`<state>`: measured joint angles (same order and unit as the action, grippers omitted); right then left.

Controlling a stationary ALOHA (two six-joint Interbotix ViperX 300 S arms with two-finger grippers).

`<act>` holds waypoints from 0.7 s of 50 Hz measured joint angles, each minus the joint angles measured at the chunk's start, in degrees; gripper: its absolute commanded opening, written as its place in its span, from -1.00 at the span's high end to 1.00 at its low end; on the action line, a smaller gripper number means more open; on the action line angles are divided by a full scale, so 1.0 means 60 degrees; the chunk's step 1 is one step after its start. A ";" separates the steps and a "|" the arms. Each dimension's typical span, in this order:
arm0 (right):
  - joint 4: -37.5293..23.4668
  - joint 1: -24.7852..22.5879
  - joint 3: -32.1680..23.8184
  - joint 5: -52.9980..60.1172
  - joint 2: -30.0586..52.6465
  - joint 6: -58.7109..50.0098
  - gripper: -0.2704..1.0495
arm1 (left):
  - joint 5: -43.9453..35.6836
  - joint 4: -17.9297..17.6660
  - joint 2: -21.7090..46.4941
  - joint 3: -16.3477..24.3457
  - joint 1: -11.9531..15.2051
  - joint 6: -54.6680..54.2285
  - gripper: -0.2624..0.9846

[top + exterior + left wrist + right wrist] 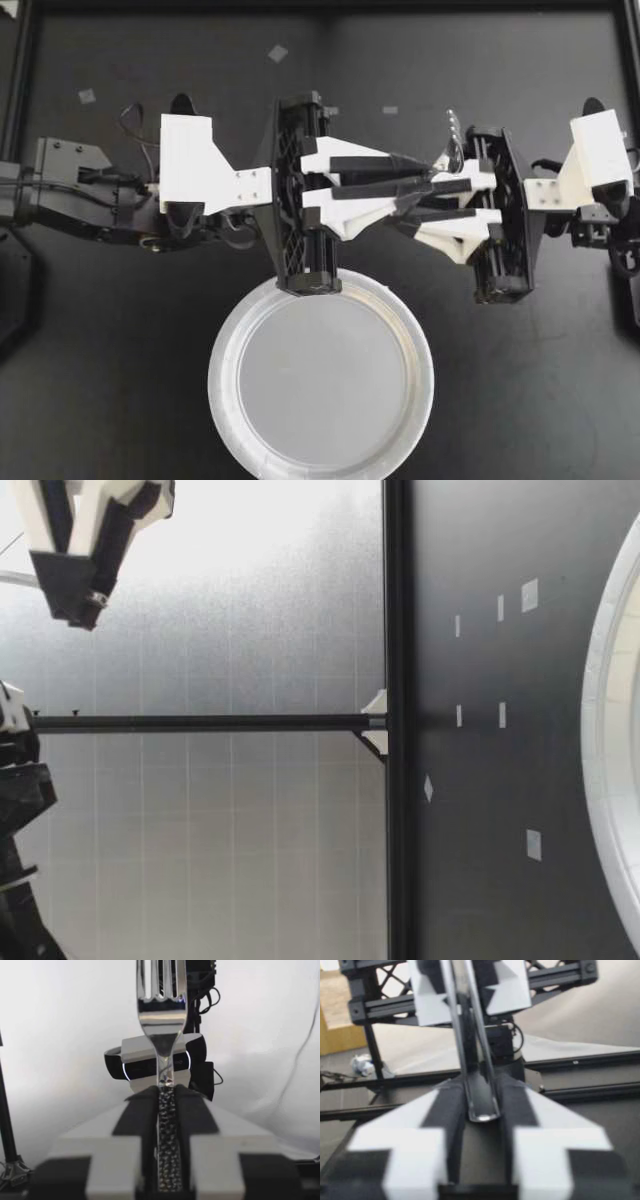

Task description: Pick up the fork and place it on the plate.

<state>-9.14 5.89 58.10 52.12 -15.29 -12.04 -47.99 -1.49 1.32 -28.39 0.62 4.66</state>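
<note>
A shiny metal fork (pixel 455 135) is held up in the air between both arms, above the black table. My left gripper (pixel 435 178) reaches in from the left and is shut on the fork's textured handle (pixel 167 1160); the tines (pixel 161 980) stick out ahead of it. My right gripper (pixel 410 200) comes from the right and meets it head-on. In the right wrist view, the fork's smooth end (pixel 480 1095) lies between the black pads (pixel 451 1110), which are still closing on it from both sides. A white paper plate (pixel 225 400) lies on the table below and nearer the front.
Small bits of tape (pixel 277 53) dot the far part of the table. A black frame rail (pixel 395 720) runs along the table's far edge. The plate's rim (pixel 605 710) is close to the low camera. My right arm (pixel 80 550) hangs high above the surface.
</note>
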 measured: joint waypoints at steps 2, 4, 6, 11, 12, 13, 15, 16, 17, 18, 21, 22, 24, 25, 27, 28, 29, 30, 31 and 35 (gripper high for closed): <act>-0.0059 0.0015 0.0000 0.0015 0.0000 0.0015 0.26 | 0.0000 0.0000 0.0000 0.0000 0.0000 0.0000 0.51; -0.0103 0.0015 0.0000 0.0000 0.0000 0.0029 0.27 | 0.0000 0.0000 0.0000 0.0000 0.0000 -0.0029 0.50; -0.0146 0.0000 0.0000 0.0015 0.0015 0.0015 0.28 | 0.0015 0.0000 0.0000 0.0000 0.0000 -0.0044 0.47; -0.0190 0.0015 0.0000 0.0015 0.0015 0.0015 0.32 | 0.0088 0.0015 0.0000 -0.0015 -0.0015 -0.0015 0.30; -0.0190 0.0000 0.0000 0.0000 0.0000 0.0029 0.33 | 0.0103 0.0000 0.0000 -0.0029 0.0000 -0.0029 0.25; -0.0190 0.0000 0.0000 0.0000 0.0000 0.0029 0.34 | 0.0117 0.0000 0.0000 -0.0059 -0.0015 -0.0015 0.20; -0.0190 0.0000 0.0000 0.0000 0.0000 0.0015 0.35 | 0.0146 0.0015 -0.0015 -0.0103 -0.0015 -0.0029 0.05; -0.0205 0.0000 0.0000 0.0000 0.0000 0.0015 0.36 | 0.0146 0.0015 -0.0029 -0.0117 0.0000 -0.0015 -0.02; -0.0205 0.0000 0.0000 0.0015 0.0015 0.0000 0.37 | 0.0176 0.0000 -0.0059 -0.0132 -0.0015 -0.0015 -0.09; -0.0220 0.0000 0.0000 0.0000 0.0015 0.0015 0.37 | 0.0205 0.0000 -0.0073 -0.0161 0.0000 0.0000 -0.19; -0.0249 0.0000 0.0015 0.0015 0.0015 0.0044 0.37 | 0.0308 0.0000 -0.0161 -0.0220 0.0000 -0.0015 -0.38; -0.0234 0.0000 0.0000 0.0000 0.0000 0.0015 0.37 | 0.0396 0.0015 -0.0190 -0.0249 0.0000 -0.0015 -0.45; -0.0234 0.0000 0.0000 0.0000 -0.0015 0.0000 0.37 | 0.0425 0.0000 -0.0190 -0.0308 0.0000 0.0015 -0.52; -0.0234 0.0000 0.0000 0.0000 -0.0044 0.0000 0.37 | 0.0454 0.0015 -0.0190 -0.0381 0.0000 0.0015 -0.55; -0.0234 0.0000 0.0000 -0.0044 -0.0088 0.0015 0.37 | 0.0469 0.0015 -0.0220 -0.0439 0.0000 0.0015 -0.55; -0.0249 0.0000 0.0000 -0.0073 -0.0132 0.0015 0.37 | 0.0469 0.0015 -0.0249 -0.0498 0.0000 0.0029 -0.55; -0.0234 0.0000 0.0000 -0.0146 -0.0190 0.0029 0.37 | 0.0483 0.0015 -0.0308 -0.0557 0.0000 0.0029 -0.55; -0.0234 0.0000 0.0000 -0.0220 -0.0249 0.0044 0.37 | 0.0483 0.0029 -0.0337 -0.0601 0.0000 0.0029 -0.55; -0.0249 0.0000 0.0000 -0.0308 -0.0322 0.0073 0.37 | 0.0483 0.0059 -0.0396 -0.0659 0.0000 0.0029 -0.55; -0.0249 0.0015 0.0000 -0.0967 -0.0776 0.0190 0.37 | 0.0483 0.0088 -0.0688 -0.0938 0.0000 0.0015 -0.55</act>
<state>-10.63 5.98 58.10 46.32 -19.95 -10.90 -45.09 -0.97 -2.81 -34.01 0.62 4.75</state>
